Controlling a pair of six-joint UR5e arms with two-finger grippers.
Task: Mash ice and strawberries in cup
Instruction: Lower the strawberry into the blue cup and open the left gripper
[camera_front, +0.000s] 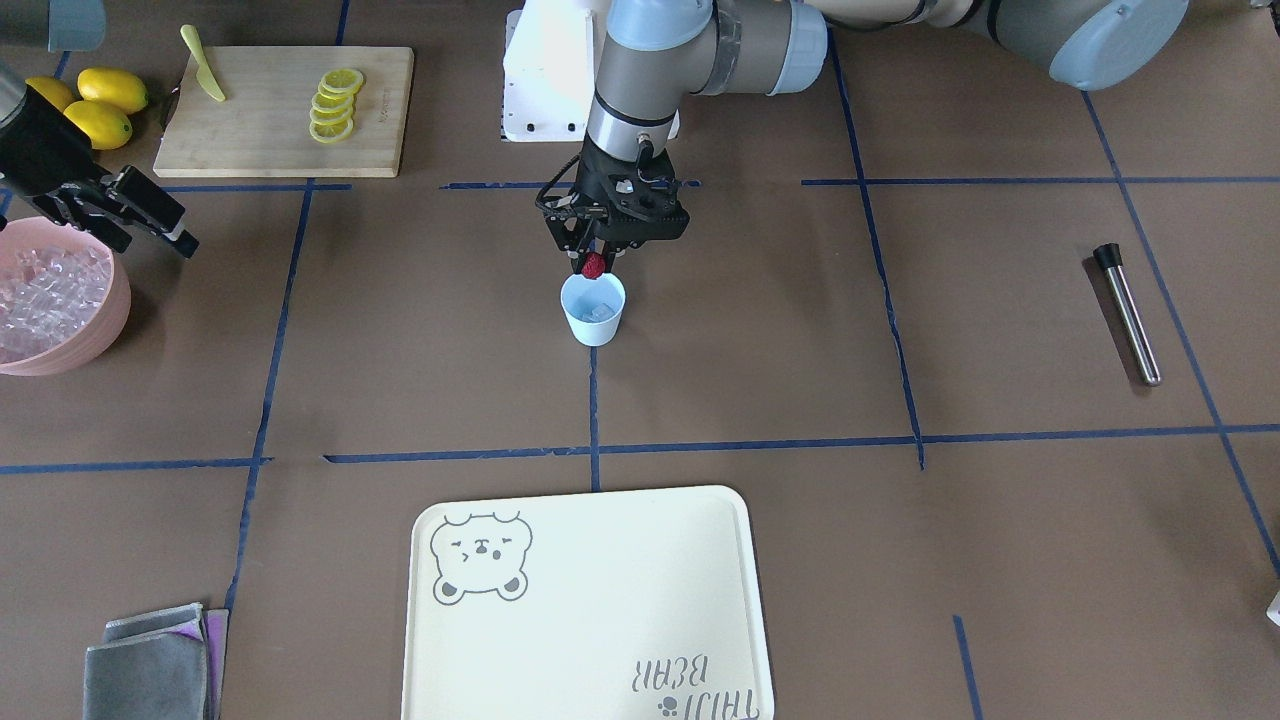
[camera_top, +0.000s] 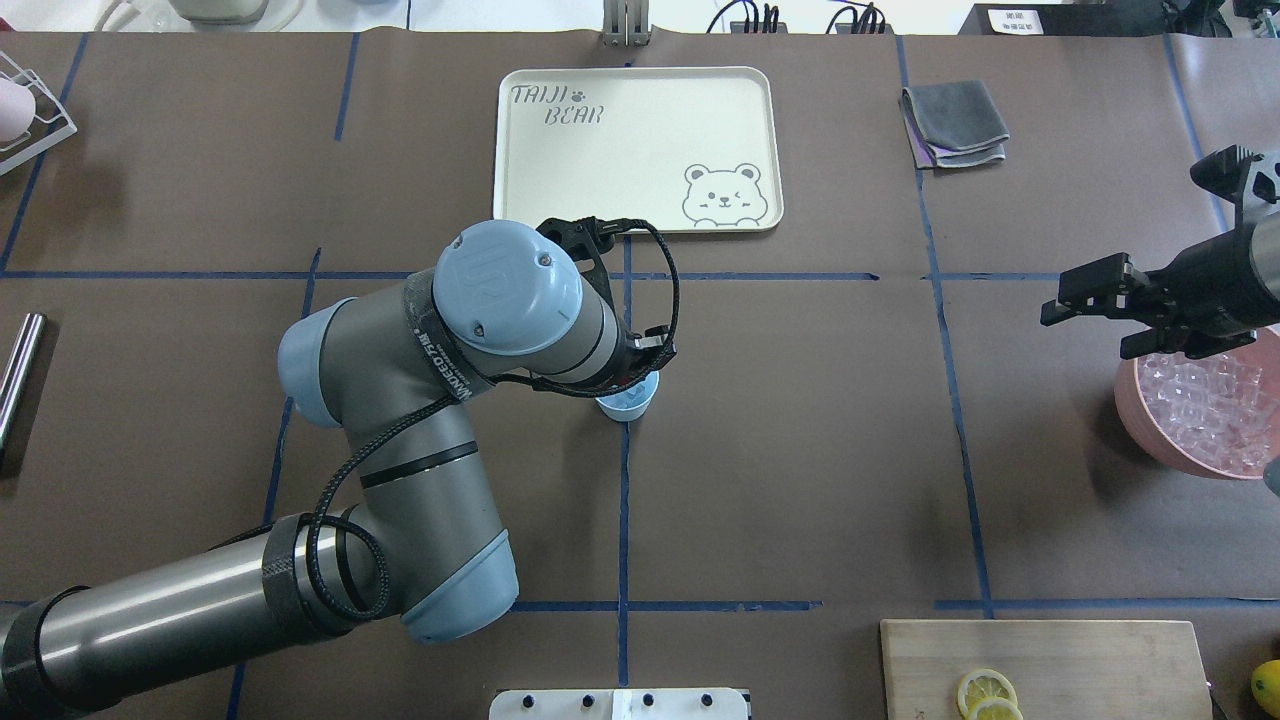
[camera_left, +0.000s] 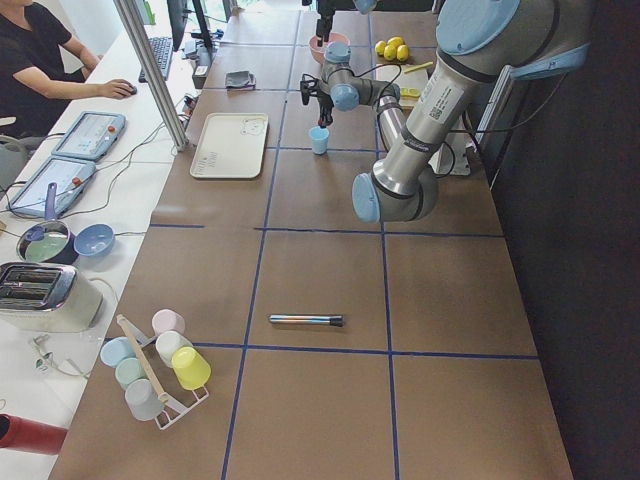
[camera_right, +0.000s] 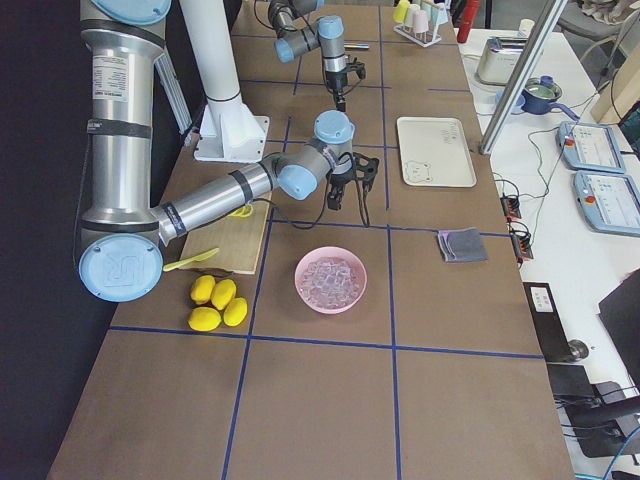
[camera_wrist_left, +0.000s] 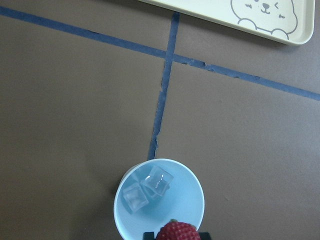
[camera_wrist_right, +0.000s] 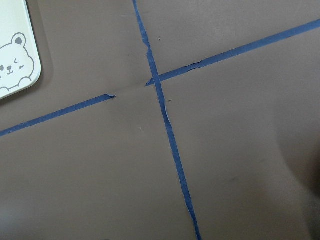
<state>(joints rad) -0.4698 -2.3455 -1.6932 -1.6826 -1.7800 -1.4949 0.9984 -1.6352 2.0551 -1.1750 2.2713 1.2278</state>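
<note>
Brown worktop (camera_front: 1000, 560), blue tape grid (camera_front: 594, 420) across it. White side bench (camera_left: 135, 215) butts against its far long edge, silver post (camera_left: 152, 70) standing at the joint. Black backdrop (camera_left: 600, 300) on the opposite side. Lighting even, shadows soft.

- Bright, even light in every view; shadows are soft.
- The bowl (camera_front: 103, 338) casts a faint shadow on the table (camera_front: 420, 350).
- The strawberry (camera_wrist_left: 178, 232), close to the left wrist lens, looks slightly soft.
</note>
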